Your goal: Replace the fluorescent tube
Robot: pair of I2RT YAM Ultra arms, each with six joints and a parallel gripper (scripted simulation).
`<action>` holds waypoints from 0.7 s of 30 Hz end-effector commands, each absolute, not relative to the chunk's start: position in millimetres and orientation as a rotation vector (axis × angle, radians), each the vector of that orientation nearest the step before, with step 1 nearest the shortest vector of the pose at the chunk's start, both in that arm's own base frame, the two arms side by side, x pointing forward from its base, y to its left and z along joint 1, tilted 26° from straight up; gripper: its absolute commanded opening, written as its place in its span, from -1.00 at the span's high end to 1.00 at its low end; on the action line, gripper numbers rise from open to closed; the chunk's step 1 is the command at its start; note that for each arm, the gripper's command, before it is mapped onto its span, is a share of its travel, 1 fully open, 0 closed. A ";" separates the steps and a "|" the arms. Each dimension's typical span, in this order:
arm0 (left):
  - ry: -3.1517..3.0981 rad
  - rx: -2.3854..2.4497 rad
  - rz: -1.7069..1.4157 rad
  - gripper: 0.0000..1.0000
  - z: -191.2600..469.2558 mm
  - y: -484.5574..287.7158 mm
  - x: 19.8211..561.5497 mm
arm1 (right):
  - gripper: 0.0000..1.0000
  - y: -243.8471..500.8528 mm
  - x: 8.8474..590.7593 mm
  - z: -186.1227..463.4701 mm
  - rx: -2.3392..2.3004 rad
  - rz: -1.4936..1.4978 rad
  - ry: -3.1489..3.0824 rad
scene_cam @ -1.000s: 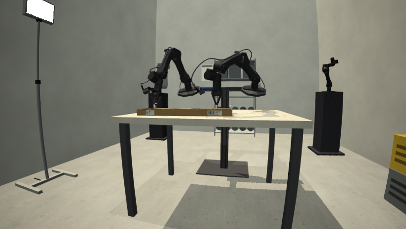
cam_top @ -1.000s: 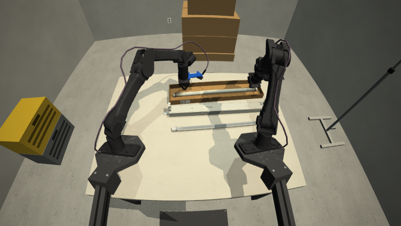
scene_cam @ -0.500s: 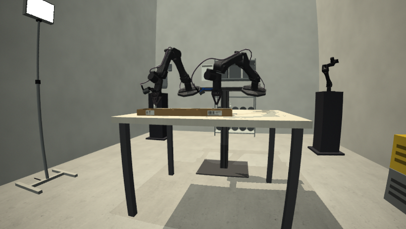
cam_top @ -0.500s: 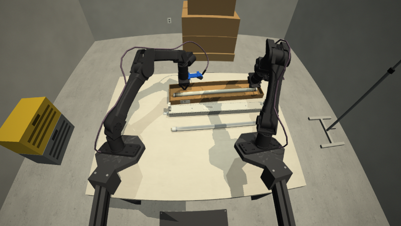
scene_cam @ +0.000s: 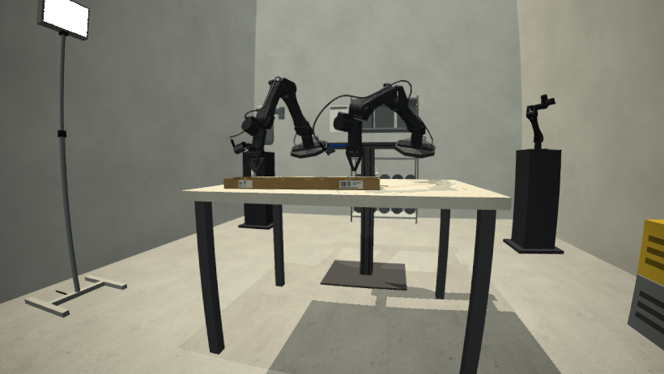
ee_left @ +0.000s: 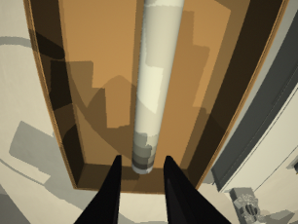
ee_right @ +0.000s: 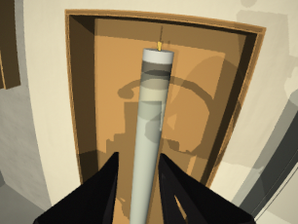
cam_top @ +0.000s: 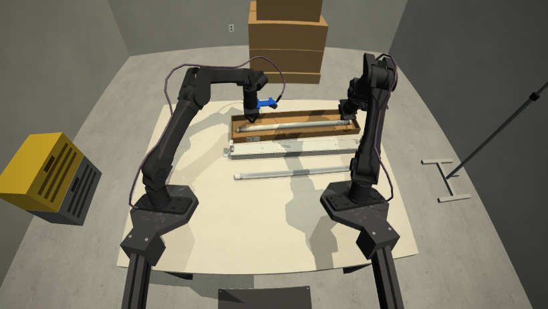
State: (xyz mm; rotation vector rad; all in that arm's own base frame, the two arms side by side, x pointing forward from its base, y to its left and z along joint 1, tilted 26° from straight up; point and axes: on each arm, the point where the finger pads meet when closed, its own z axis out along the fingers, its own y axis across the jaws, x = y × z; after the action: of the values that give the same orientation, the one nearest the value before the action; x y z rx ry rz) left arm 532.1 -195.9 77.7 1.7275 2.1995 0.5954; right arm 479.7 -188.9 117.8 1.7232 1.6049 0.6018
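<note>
With the old fluorescent tube [cam_top: 293, 126] [ee_left: 152, 93] [ee_right: 147, 127] lying lengthwise inside the carton [cam_top: 295, 135] [scene_cam: 297, 182] [ee_left: 60, 97] [ee_right: 84, 97], both claws are partly open and hold nothing. Seen from the top, the left claw [cam_top: 251, 121] [scene_cam: 355, 170] [ee_left: 143, 161] hovers above the tube's 9 o'clock end, the right claw [cam_top: 349, 118] [scene_cam: 253, 172] [ee_right: 138, 159] near its 3 o'clock end. At the carton's 6 o'clock side sits the light fixture [cam_top: 283, 146] [ee_left: 253, 122] [ee_right: 270, 180]; farther toward 6 o'clock, the LED tube [cam_top: 268, 174] lies on the bench [cam_top: 245, 230] [scene_cam: 348, 200] [ee_left: 15, 73] [ee_right: 44, 122], its 3 o'clock end hidden by the right arm [cam_top: 373, 126] [scene_cam: 295, 107].
</note>
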 end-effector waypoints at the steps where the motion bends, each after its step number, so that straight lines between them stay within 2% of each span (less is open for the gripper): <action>1: 2.158 1.729 0.582 0.36 89.8 -211.6 532.6 | 0.36 -192.2 487.6 141.6 1.670 0.599 1.579; 3: 2.161 1.723 0.584 0.36 91.9 -209.0 532.5 | 0.36 -191.9 482.9 130.4 1.691 0.591 1.592; 4: 2.135 1.583 0.599 0.36 135.5 -195.8 546.1 | 0.36 -184.8 494.4 163.5 1.600 0.636 1.567; 5: 2.185 1.624 0.584 0.36 109.0 -191.4 535.6 | 0.36 -186.6 493.9 161.2 1.594 0.614 1.573; 8: 2.180 1.522 0.561 0.36 126.0 -189.6 541.3 | 0.36 -176.9 481.4 144.6 1.568 0.569 1.645; 15: 2.158 1.173 0.466 0.36 184.9 -166.8 548.9 | 0.36 -152.5 483.4 194.4 1.265 0.483 1.728; 16: 2.199 1.329 0.445 0.36 139.7 -190.3 533.3 | 0.36 -161.2 471.0 157.8 1.390 0.458 1.774; 17: 2.171 1.242 0.475 0.36 173.0 -171.2 541.3 | 0.36 -154.5 484.0 195.3 1.297 0.502 1.708; 21: 2.159 1.145 0.477 0.36 194.7 -153.9 545.9 | 0.36 -144.5 480.9 197.7 1.247 0.492 1.733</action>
State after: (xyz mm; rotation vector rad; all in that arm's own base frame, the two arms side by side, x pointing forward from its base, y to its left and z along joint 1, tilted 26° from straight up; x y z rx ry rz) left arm 540.4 -163.2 167.3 1.2770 2.2019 0.5011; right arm 483.5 -152.5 180.5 1.3496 1.7286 0.5270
